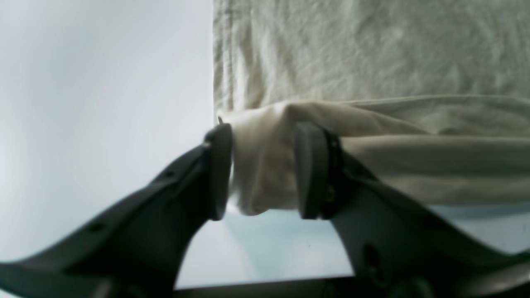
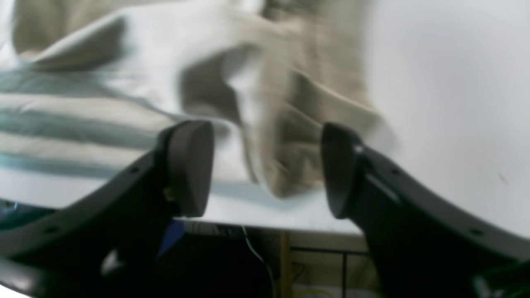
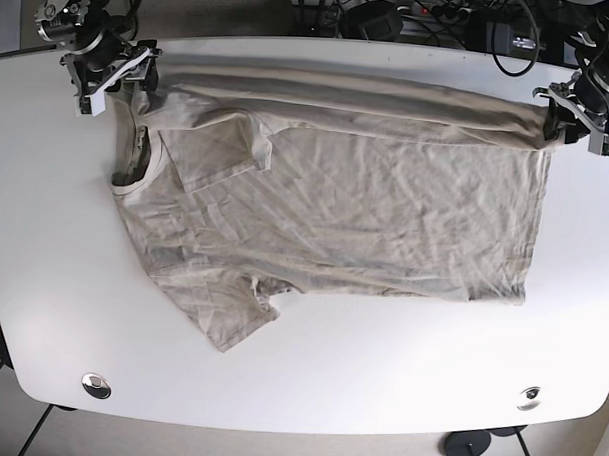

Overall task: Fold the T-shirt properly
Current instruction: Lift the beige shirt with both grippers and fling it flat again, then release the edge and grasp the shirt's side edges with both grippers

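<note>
1. Beige shirt [image 3: 335,209] lay flat mid-table [image 3: 379,391], far edge lifted into a fold.
2. Left gripper [image 1: 263,169] clamped hem corner between narrow jaws; could slip under tension.
3. Right gripper [image 2: 265,165] gaped wide, holding nothing; shoulder corner could drop, skewing fold.
4. Near sleeve [image 3: 231,321] unfolded, liable to bunch.

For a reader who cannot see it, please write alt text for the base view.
A beige T-shirt lies spread on a white table, its far edge folded over in a long band. The left gripper is letting go of that band at the hem corner, while the right gripper sits at the shoulder corner near the collar.
</note>
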Motion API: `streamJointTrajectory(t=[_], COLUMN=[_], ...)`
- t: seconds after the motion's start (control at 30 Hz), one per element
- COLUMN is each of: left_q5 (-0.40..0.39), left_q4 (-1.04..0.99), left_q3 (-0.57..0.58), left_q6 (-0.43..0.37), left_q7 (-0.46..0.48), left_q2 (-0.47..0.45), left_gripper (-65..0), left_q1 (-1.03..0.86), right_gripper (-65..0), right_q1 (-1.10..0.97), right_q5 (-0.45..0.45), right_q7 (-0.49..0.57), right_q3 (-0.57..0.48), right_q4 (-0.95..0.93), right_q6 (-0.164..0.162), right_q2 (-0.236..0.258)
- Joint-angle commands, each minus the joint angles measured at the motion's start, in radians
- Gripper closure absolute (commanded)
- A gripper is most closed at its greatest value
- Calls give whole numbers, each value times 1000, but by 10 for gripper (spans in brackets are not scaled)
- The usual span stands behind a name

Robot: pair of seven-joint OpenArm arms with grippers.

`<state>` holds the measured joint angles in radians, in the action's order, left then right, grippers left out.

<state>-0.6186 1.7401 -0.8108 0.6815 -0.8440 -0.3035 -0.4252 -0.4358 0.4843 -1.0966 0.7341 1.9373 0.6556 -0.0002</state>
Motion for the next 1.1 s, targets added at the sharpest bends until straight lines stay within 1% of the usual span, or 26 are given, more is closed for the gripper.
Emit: streamJointTrajectory(t=[0.03, 0.07, 0.1, 0.17, 0.2, 0.3, 0.33, 0.37, 0.4, 0.43, 0.47, 0.5, 0.57, 0.63, 0.67, 0.73, 0.83, 0.97, 1.03, 1.1], left_q5=[-16, -20, -22, -20, -20, -16, -11, 9, 59, 102, 142, 204, 273, 299, 303, 302, 302, 302, 302, 303], left_q4=[13, 22, 30, 53, 56, 50, 37, 30, 19, 13, 8, 2, -30, -48, -53, -76, -119, -164, -176, -177], left_q3=[-3, 0, 1, 0, 1, 1, 11, 32, 57, 72, 87, 118, 169, 190, 190, 196, 193, 192, 192, 192], left_q6=[-1, -1, 5, 5, 5, 1, -1, -1, -1, -1, -1, -1, -1, -1, -1, -1, -1, -1, -1, -1], left_q7=[22, 22, 22, 22, 21, 21, 21, 21, 21, 21, 21, 21, 22, 24, 24, 24, 27, 29, 29, 29], left_q2=[-23, -24, -24, -24, -24, -24, -26, -26, -26, -23, -20, -18, -16, -16, -16, -16, -18, -23, -23, -24], left_gripper=[-317, -329, -329, -331, -332, -332, -332, -332, -332, -332, -332, -332, -332, -332, -332, -332, -332, -332, -332, -332], left_q1=[4, 7, 18, 71, 105, 185, 234, 266, 311, 342, 375, 427, 483, 513, 532, 539, 552, 552, 552, 552], right_gripper=[-420, -417, -417, -422, -422, -417, -417, -417, -422, -420, -420, -423, -423, -423, -423, -423, -423, -419, -417, -417], right_q1=[13, 47, 68, 140, 197, 322, 398, 450, 523, 567, 616, 673, 747, 796, 822, 846, 852, 803, 788, 776], right_q5=[40, 38, 32, 30, 30, 29, 29, 29, 23, -2, -34, -89, -152, -174, -177, -177, -177, -166, -174, -175], right_q7=[19, 19, 19, 19, 14, 19, 20, 20, 22, 32, 60, 118, 200, 267, 315, 358, 398, 399, 401, 402], right_q3=[0, -1, -1, -5, -29, -118, -137, -140, -153, -176, -206, -255, -344, -384, -393, -394, -394, -465, -463, -463], right_q4=[23, 18, 18, 4, -40, -163, -255, -313, -405, -464, -517, -592, -718, -818, -899, -991, -1040, -1030, -1004, -984], right_q6=[7, 7, 3, -3, -3, -4, -6, -6, -6, -6, -4, 5, 7, 7, 7, 7, 7, 7, 2, -3], right_q2=[29, 39, 39, 62, 82, 170, 200, 219, 248, 269, 283, 305, 335, 346, 357, 369, 366, 337, 300, 283])
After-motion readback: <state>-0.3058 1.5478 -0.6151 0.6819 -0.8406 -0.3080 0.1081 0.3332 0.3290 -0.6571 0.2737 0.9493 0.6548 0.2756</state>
